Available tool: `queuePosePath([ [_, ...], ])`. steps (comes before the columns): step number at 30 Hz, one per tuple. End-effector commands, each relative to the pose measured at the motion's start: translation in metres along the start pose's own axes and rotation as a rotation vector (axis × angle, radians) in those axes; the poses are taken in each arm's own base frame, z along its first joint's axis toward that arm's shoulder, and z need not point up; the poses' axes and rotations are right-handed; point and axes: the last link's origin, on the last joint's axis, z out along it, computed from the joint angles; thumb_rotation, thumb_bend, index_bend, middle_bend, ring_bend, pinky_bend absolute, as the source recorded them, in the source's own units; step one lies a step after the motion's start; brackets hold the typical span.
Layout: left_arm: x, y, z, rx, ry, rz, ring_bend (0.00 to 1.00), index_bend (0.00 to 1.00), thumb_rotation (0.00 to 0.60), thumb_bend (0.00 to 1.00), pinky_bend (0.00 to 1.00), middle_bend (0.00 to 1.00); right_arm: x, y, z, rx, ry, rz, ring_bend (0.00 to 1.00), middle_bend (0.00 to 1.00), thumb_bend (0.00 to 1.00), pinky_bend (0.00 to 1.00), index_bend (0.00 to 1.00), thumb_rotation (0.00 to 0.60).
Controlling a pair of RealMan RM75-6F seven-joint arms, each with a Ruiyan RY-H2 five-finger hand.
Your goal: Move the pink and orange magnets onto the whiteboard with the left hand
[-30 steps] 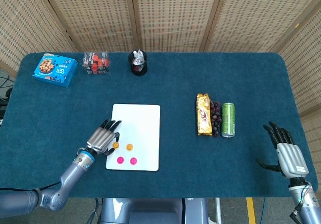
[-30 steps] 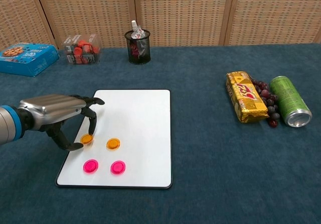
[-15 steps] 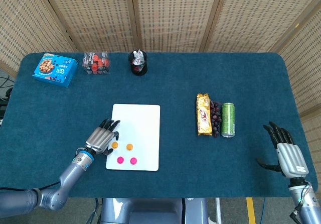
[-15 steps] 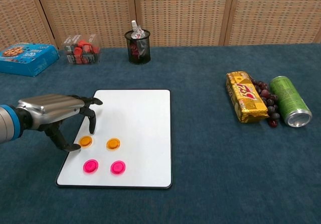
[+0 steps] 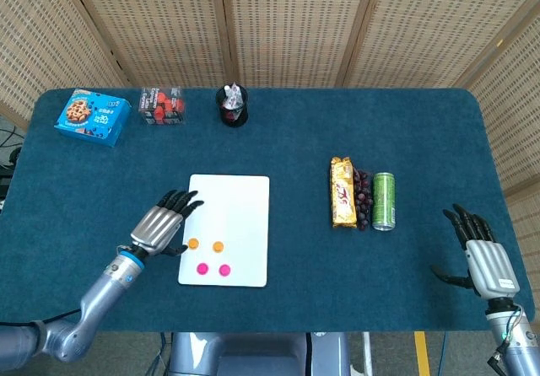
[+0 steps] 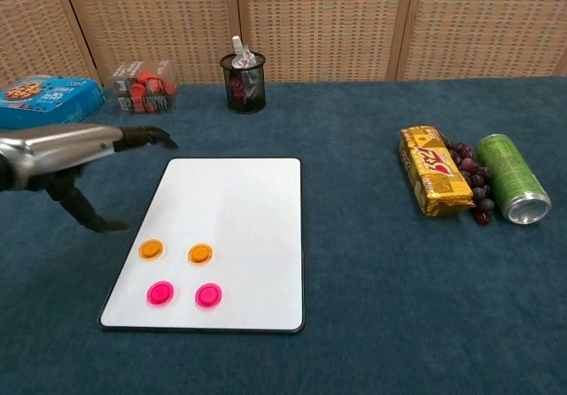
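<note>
Head view overhead, far; chest view low, nearer; both share whiteboard (image 5: 228,229).

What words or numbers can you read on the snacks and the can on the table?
None can be read for sure.
Gold snack bar: red lettering, too blurred to read.
Green can: no readable print.
Blue cookie box: shows cookies; the text is too small.
Clear box of red pieces: dark label with white print, too blurred to read.
Black mesh cup: no text.
Whiteboard: blank, with only magnets on it.
</note>
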Motion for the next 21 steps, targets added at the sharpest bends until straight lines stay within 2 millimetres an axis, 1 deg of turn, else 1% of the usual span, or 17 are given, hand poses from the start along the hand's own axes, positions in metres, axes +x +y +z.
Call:
queuePosePath([
  [1, 0.015, -0.025, -0.039, 0.054, 0.06, -0.036, 0.0, 0.04, 0.6, 0.18, 0.0, 0.0, 0.0, 0.0, 0.0, 0.003, 0.009, -0.011, 0.0, 0.0, 0.26, 0.0, 0.0, 0.6],
  [5, 0.02, -0.056, -0.083, 0.157, 0.111, -0.052, 0.0, 0.01, 0.6, 0.15, 0.0, 0.0, -0.001, -0.001, 0.0, 0.009, 0.022, -0.026, 0.0, 0.0, 0.26, 0.0, 0.0, 0.6],
  [7, 0.021, -0.075, -0.11, 0.25, 0.163, -0.053, 0.0, 0.0, 0.6, 0.13, 0.0, 0.0, -0.001, -0.001, -0.001, 0.015, 0.03, -0.039, 0.0, 0.0, 0.26, 0.0, 0.0, 0.6],
  [9, 0.021, -0.087, -0.133, 0.324, 0.214, -0.042, 0.0, 0.0, 0.6, 0.1, 0.0, 0.0, -0.001, -0.002, -0.001, 0.02, 0.039, -0.052, 0.0, 0.0, 0.26, 0.0, 0.0, 0.6],
  [10, 0.019, -0.093, -0.147, 0.376, 0.245, -0.042, 0.0, 0.0, 0.6, 0.08, 0.0, 0.0, -0.001, -0.002, -0.001, 0.022, 0.047, -0.063, 0.0, 0.0, 0.26, 0.0, 0.0, 0.6],
  [11, 0.019, -0.093, -0.152, 0.389, 0.255, -0.043, 0.0, 0.0, 0.6, 0.05, 0.0, 0.0, -0.001, -0.002, -0.001, 0.023, 0.051, -0.069, 0.0, 0.0, 0.26, 0.0, 0.0, 0.6],
  [12, 0.016, -0.098, -0.169, 0.443, 0.273, -0.065, 0.0, 0.0, 0.6, 0.03, 0.0, 0.0, 0.0, -0.003, -0.001, 0.027, 0.068, -0.089, 0.0, 0.0, 0.26, 0.0, 0.0, 0.6],
  [15, 0.015, -0.102, -0.197, 0.489, 0.289, -0.086, 0.0, 0.0, 0.6, 0.01, 0.0, 0.0, -0.001, -0.003, -0.002, 0.03, 0.106, -0.13, 0.0, 0.0, 0.26, 0.0, 0.0, 0.6],
  [18, 0.016, -0.106, -0.215, 0.502, 0.307, -0.097, 0.0, 0.0, 0.6, 0.01, 0.0, 0.0, -0.001, -0.004, -0.003, 0.033, 0.134, -0.158, 0.0, 0.0, 0.26, 0.0, 0.0, 0.6],
  [21, 0.017, -0.11, -0.222, 0.482, 0.323, -0.126, 0.0, 0.0, 0.6, 0.01, 0.0, 0.0, -0.002, -0.004, -0.004, 0.034, 0.151, -0.178, 0.0, 0.0, 0.26, 0.0, 0.0, 0.6],
])
